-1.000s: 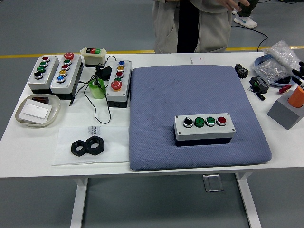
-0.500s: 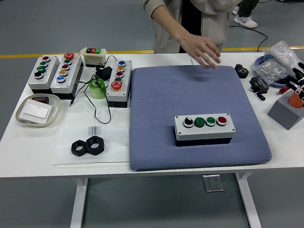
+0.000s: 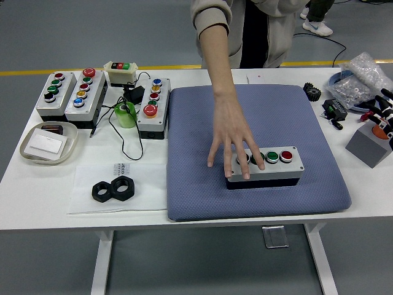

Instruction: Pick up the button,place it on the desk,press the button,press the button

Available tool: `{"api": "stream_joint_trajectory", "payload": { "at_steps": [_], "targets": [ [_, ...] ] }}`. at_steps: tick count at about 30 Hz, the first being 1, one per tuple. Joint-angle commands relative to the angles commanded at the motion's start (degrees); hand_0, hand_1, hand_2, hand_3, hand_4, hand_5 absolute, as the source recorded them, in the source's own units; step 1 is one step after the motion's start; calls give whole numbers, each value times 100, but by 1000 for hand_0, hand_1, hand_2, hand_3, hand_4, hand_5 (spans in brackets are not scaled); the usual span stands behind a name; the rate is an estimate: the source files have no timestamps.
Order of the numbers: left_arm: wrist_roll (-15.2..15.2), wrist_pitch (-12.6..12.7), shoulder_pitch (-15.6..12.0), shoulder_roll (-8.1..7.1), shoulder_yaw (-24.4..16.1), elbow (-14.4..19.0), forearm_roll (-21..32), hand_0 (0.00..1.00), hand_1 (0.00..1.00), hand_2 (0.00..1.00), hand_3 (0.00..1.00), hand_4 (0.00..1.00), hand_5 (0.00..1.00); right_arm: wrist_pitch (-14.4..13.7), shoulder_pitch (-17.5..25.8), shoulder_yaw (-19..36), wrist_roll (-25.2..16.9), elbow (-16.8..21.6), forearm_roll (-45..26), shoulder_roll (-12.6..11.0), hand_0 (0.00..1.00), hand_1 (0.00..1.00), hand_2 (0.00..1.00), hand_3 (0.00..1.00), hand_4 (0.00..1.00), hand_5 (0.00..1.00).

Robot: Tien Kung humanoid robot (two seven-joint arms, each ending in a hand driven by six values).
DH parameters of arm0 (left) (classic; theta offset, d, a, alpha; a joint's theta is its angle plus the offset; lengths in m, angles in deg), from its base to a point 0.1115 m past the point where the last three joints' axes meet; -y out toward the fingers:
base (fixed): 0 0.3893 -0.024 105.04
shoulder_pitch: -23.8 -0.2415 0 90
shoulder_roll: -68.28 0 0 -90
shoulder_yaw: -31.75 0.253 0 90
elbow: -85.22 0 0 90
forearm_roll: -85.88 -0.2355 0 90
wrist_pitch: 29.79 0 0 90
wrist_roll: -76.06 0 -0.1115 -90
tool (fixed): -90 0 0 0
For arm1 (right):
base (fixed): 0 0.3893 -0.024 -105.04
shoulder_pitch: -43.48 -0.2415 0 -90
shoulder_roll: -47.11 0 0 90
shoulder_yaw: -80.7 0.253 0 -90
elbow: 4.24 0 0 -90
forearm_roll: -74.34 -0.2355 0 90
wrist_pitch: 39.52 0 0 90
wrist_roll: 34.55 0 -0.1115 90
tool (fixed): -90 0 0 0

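1. White table (image 3: 37,203): the near edge runs across the lower part of the head view; bare tabletop is seen along the front left, and a narrow bare strip lies between the blue pad and the front edge

2. Two black hex nuts (image 3: 113,190): laid touching one another on a clear sheet (image 3: 83,184) near the front left; a small printed label (image 3: 120,167) lies just behind them, its text too small to be read

3. Blue pad (image 3: 196,184): spread over the table's middle; its front left and far portions are left free

4. Button box (image 3: 279,167): grey, four buttons, set on the pad's front right part; a green and a red button are exposed at its right end

5. Person's hand (image 3: 232,138): reached in from the far side, fingers spread and laid over the box's left half; nothing is grasped

6. Shallow tray (image 3: 27,157): at the left edge, a white card held in it

7. Three further button boxes (image 3: 101,92): lined up at far left, with a small three-button unit (image 3: 120,72) behind and a green roll (image 3: 126,115) among black cables

8. Grey block (image 3: 367,147): at the right edge, an orange item on it

9. Right hand (image 3: 382,107): only partly seen at the right edge above the block; it is open, its fingers apart

10. Bag of small parts (image 3: 362,77): in the far right corner; a black gear (image 3: 312,93) lies near the pad's far corner
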Motion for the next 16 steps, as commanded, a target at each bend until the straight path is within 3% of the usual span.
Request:
{"api": "stream_joint_trajectory", "payload": {
  "at_steps": [16],
  "targets": [
    [81, -3, -83, -26, -184, 10, -328, 766, 828, 871, 832, 634, 998, -14, 87, 22, 33, 22, 17, 7, 904, 820, 876, 848, 609, 389]
  ]
}}
